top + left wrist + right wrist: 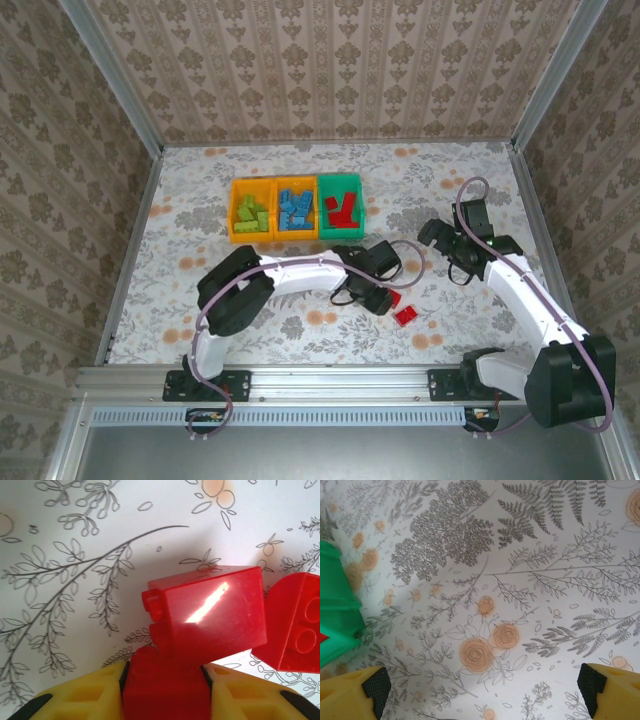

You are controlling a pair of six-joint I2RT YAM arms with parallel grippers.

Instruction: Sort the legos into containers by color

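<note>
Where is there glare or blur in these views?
Left wrist view: a white glare streak crosses the red brick just beyond the one in the left gripper, whose fingers look soft. Right wrist view: even light, crisp tablecloth, green bin blurred at the edge. Top view: evenly lit, faint shadows.

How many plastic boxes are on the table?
3, in a row: the left orange-yellow plastic bin holds green bricks, the middle orange-yellow one blue bricks, the right green one red bricks.

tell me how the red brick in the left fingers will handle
Probably stiff: the red brick shows sharp edges between the left fingers. Likely slippery, given the next brick's glossy glare. It sits tilted, so it may twist and nudge the second red brick.
</note>
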